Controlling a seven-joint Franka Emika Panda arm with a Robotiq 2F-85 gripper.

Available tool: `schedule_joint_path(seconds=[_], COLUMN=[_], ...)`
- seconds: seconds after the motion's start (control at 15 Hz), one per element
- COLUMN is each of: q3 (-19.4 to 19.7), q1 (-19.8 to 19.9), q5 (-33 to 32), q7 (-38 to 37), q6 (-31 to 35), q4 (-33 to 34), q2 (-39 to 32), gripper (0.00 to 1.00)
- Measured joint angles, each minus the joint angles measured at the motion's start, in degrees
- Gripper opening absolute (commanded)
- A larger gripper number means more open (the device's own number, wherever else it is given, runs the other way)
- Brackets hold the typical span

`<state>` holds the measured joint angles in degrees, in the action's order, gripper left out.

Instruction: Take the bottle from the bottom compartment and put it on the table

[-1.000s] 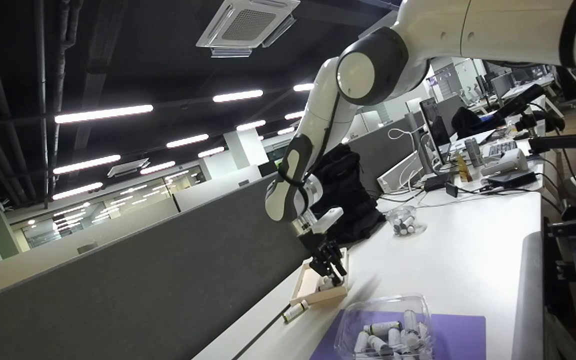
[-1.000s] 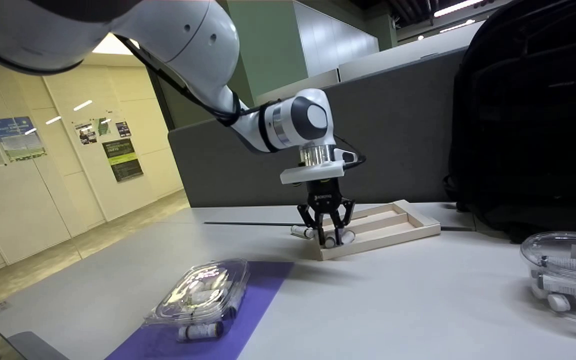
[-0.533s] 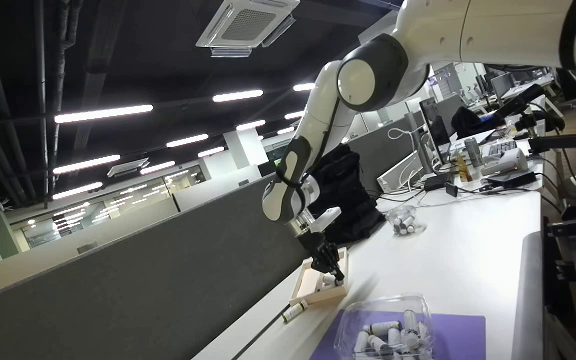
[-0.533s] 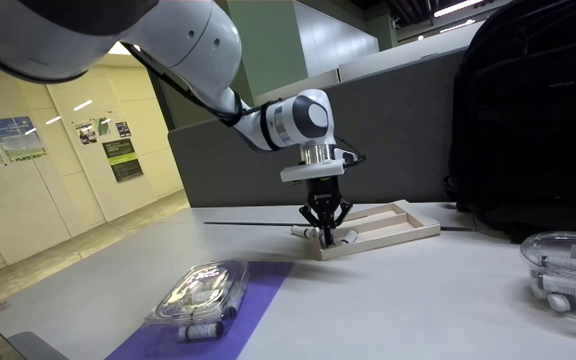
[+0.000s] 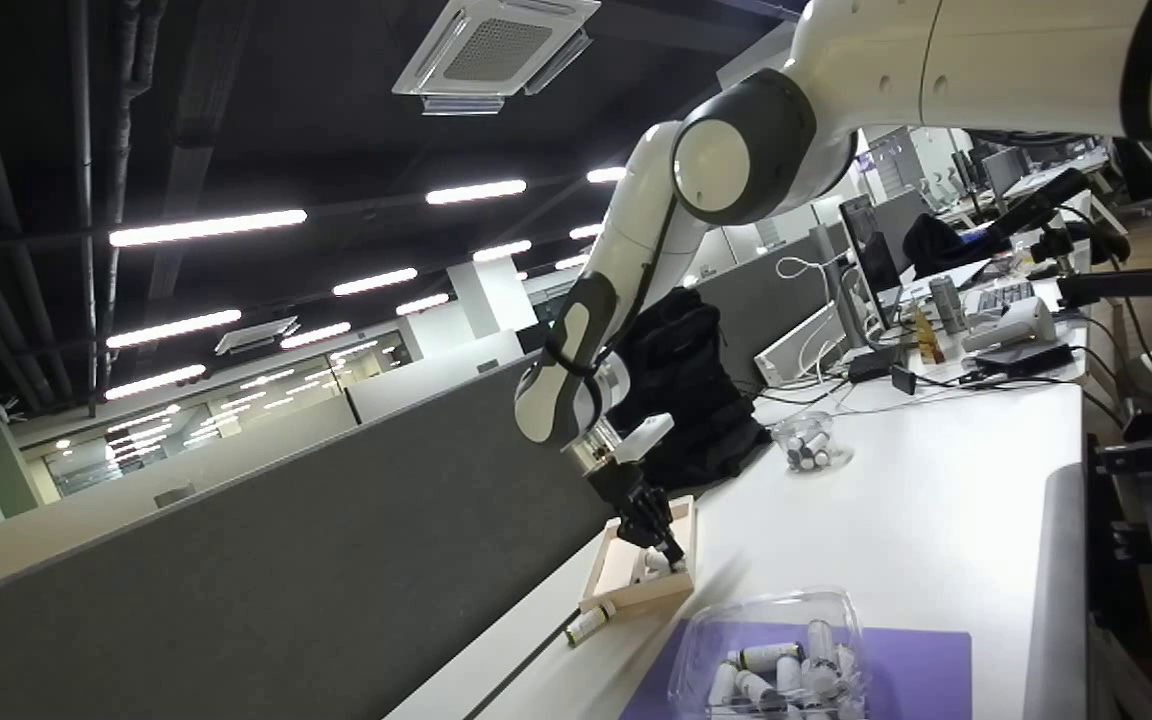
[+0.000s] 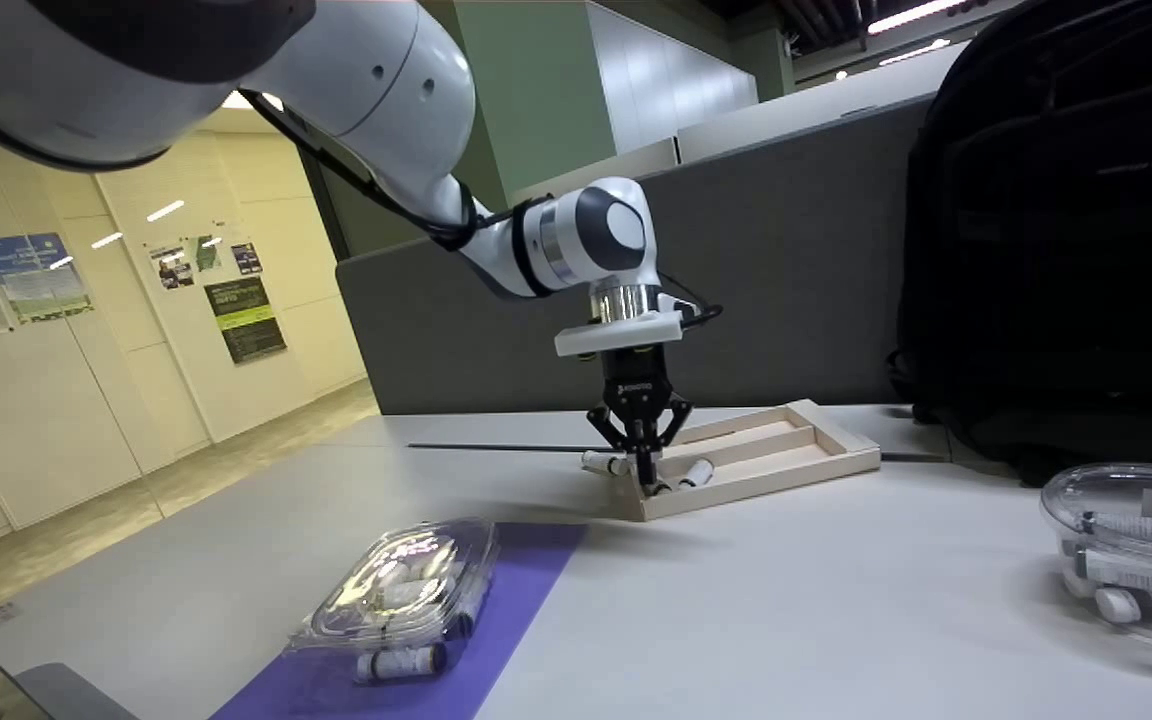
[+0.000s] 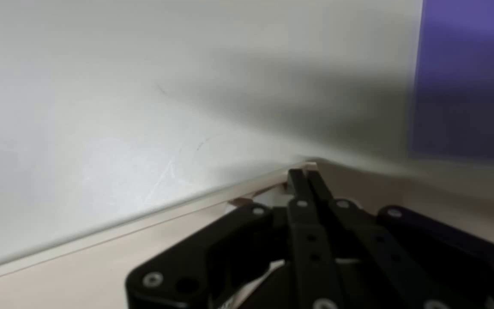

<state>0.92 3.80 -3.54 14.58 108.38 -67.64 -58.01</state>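
Claw [image 6: 647, 482]: pointing down, its fingers [image 7: 299, 189] brought together against each other; we make out no bottle gripped between them.
Tips: low inside the left end of the near compartment of the wooden tray [image 6: 766, 488]; whether they touch the floor of it, we cannot tell.
Task bottle: in that same near compartment, where we count two. A plain-sight bottle [image 6: 698, 473] lies slanted just right of the claw; a half-hidden bottle [image 6: 663, 489] lies right beside the tips, largely covered by them. Which one is meant, and whether the claw touches the covered one, we cannot tell.
Loose bottle [image 6: 601, 461]: on its side on the desk [image 6: 756, 610], just left of the tray.
Purple mat [image 6: 531, 570]: near and left on the desk, with a clear box [image 6: 316, 638] of white bottles [image 5: 768, 657] on it.
Round tub [image 6: 1096, 490]: clear, near right, well apart from the tray; we see more bottles [image 6: 1136, 572] inside.
Backpack [image 6: 1066, 250]: black, far right, in front of the dark grey partition [image 6: 786, 260].
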Motion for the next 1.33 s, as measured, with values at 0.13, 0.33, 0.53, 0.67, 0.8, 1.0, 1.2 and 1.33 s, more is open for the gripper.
schedule_joint_path(seconds=[0.13, 0.33, 0.53, 0.67, 0.8, 1.0, 1.2, 1.33], q3=[-0.10, -0.25, -0.24, -0.24, -0.15, -0.01, -0.03, -0.12], q1=[-0.33, -0.81, -1.62, -1.65, -1.06, 0.71, 2.32, 2.48], q5=[-0.02, -0.97, -2.33, -2.17, -1.94, -1.00, 0.11, 0.14], q7=[0.45, 0.84, 0.80, 0.59, 0.23, 0.13, 0.17, 0.17], q6=[-1.02, -0.01, 5.09, 8.62, 11.10, 13.16, 14.23, 14.37], q4=[0.66, 1.91, 2.30, 2.33, 2.33, 2.29, 2.17, 2.15], q2=[0.02, 0.22, 1.00, 1.38, 1.40, 1.40, 1.40, 1.40], gripper=[0.52, 0.72, 0.92, 1.00, 1.00, 1.00, 1.00, 1.00])
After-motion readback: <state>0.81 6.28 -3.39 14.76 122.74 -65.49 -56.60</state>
